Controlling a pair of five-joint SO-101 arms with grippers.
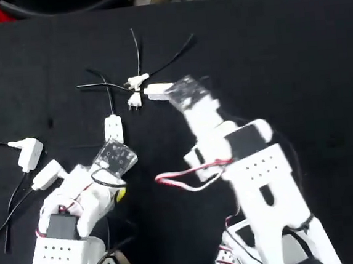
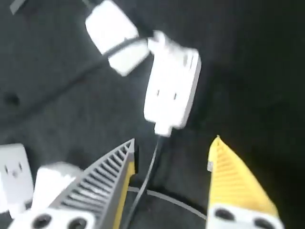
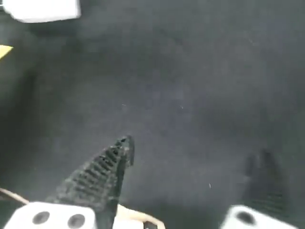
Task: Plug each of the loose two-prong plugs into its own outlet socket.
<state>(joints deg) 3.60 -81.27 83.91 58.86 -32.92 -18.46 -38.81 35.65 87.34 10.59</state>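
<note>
A white outlet socket (image 1: 113, 129) with two slots lies on the black cloth, its black cable running away from me. My left gripper (image 1: 115, 152) stands just short of it. In the left wrist view the socket (image 2: 171, 90) lies just ahead of my left gripper (image 2: 174, 142), which is open, one grey and one yellow finger (image 2: 233, 181) apart. Two small two-prong plugs (image 1: 136, 82) (image 1: 135, 101) lie mid-table with thin black wires. A white socket piece (image 1: 157, 91) lies beside my right gripper (image 1: 184, 94). My right gripper (image 3: 190, 160) is open over bare cloth.
Two more white plug blocks (image 1: 30, 153) (image 1: 47, 174) with black cables lie at the left, near the left arm. The same blocks (image 2: 14, 171) sit beside the grey finger. A red and white wire loop (image 1: 181, 181) hangs from the right arm. Black cloth (image 1: 294, 60) covers the table.
</note>
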